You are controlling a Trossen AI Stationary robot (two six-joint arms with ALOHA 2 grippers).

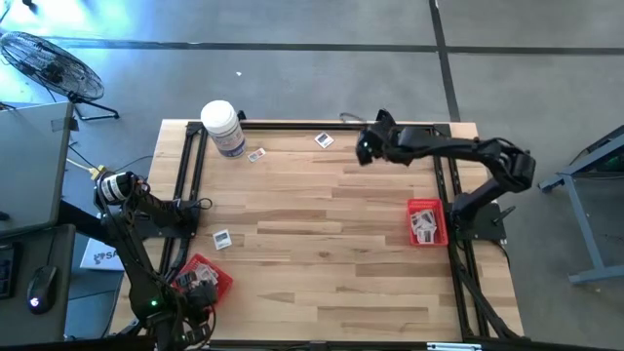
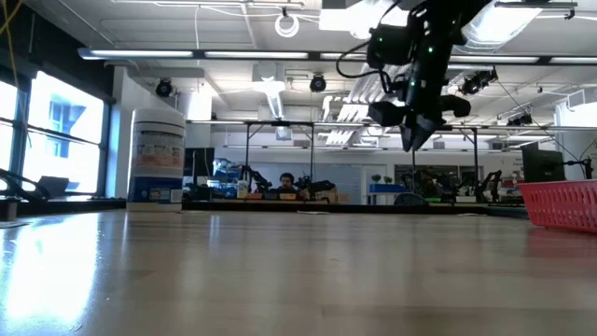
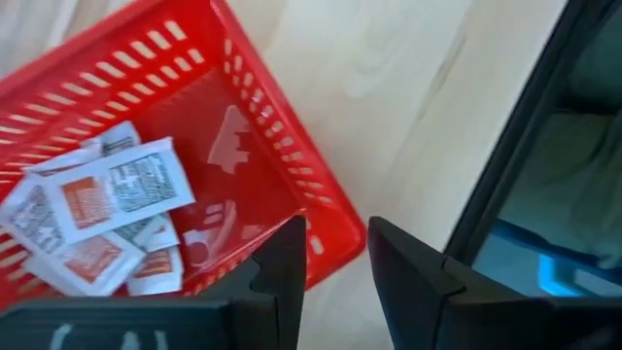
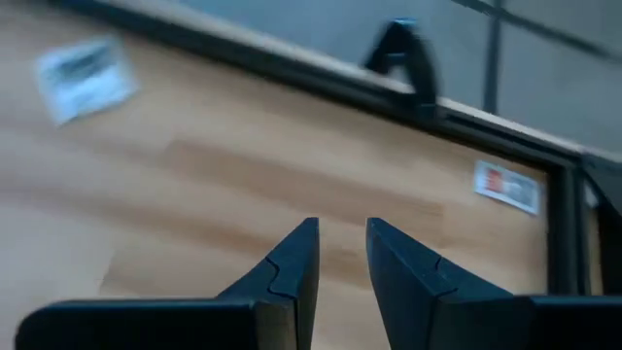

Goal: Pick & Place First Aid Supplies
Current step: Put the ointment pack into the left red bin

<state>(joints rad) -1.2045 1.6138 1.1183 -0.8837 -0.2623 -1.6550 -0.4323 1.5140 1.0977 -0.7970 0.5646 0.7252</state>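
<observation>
We are moving our right gripper (image 1: 363,151), jaws slightly parted and empty, quickly above the table, while our left gripper (image 3: 335,255), also parted and empty, is waiting over its red tray (image 3: 243,107) of packets.

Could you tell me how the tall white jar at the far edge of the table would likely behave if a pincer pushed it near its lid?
The white jar stands upright and tall on a narrow base, so it would probably tip. Being round, it might then roll across the table.
</observation>
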